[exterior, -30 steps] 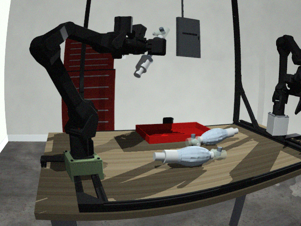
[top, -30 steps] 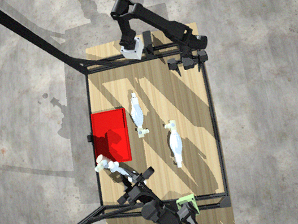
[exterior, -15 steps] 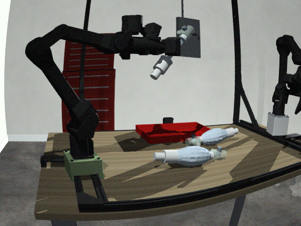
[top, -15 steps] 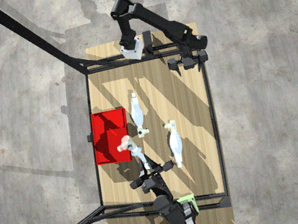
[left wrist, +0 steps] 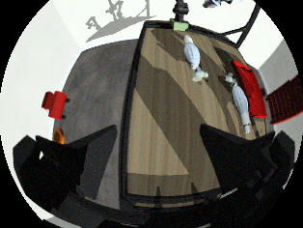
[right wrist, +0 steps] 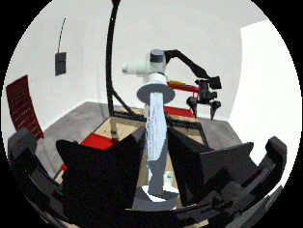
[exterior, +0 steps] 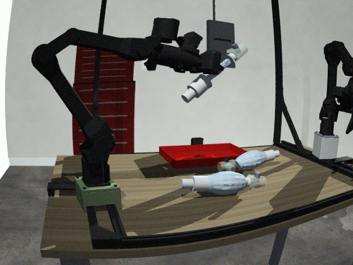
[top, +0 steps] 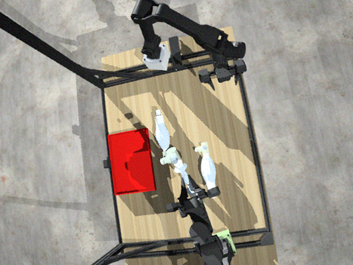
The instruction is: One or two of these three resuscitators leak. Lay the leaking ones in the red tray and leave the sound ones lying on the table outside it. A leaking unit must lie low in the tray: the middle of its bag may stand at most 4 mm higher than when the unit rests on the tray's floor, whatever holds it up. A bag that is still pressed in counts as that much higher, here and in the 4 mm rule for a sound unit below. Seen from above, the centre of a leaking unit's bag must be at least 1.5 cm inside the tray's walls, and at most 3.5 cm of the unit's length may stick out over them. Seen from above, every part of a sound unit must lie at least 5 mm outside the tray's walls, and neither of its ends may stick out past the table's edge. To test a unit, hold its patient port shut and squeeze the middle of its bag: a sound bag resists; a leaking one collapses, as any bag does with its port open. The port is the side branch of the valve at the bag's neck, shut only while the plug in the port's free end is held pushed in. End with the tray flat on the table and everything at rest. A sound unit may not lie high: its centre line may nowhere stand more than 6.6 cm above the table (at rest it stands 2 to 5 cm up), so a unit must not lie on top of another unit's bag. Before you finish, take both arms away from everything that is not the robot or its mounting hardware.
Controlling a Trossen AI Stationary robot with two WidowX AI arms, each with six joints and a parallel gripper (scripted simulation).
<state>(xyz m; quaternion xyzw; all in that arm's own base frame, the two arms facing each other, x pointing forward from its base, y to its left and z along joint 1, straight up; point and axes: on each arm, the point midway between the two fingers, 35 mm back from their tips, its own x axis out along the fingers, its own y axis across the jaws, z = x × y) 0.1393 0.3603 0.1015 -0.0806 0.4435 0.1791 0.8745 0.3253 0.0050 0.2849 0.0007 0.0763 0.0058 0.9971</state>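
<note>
The held resuscitator (top: 180,170) (exterior: 198,86) (left wrist: 212,3) (right wrist: 156,126) has a pale, greenish see-through valve at one end and a white, stepped cylinder at the other. Its bluish bag looks narrow and flattened where it is pinched – the right wrist view shows it as a thin, creased strip. It hangs tilted in the exterior view, valve high and to the right, white end low and to the left.

The right claw (top: 190,189) (exterior: 222,67) (right wrist: 155,130) is closed on that bag, well above the counter (top: 142,225) (exterior: 171,216) (left wrist: 154,145) (right wrist: 121,127). The unit sticks out on both sides of the fingers. From the top, its valve overlaps the valve end of the tray-side resuscitator (top: 161,135) (exterior: 252,160) (left wrist: 239,101), which lies on the counter well below.

That tray-side unit has a full, rounded bag and lies just outside the red tray (top: 131,161) (exterior: 199,162) (left wrist: 251,89) (right wrist: 98,140). In the exterior view the tray is at the far side, with this unit to its right. The near resuscitator (top: 208,170) (exterior: 228,182) (left wrist: 192,53) lies closer to the viewer, also plump, its valve to the right and white end to the left. No resuscitator lies in the tray.

The left claw (top: 225,85) (exterior: 348,129) (left wrist: 159,128) (right wrist: 204,120) is wide open and empty – well apart from all three units.
</note>
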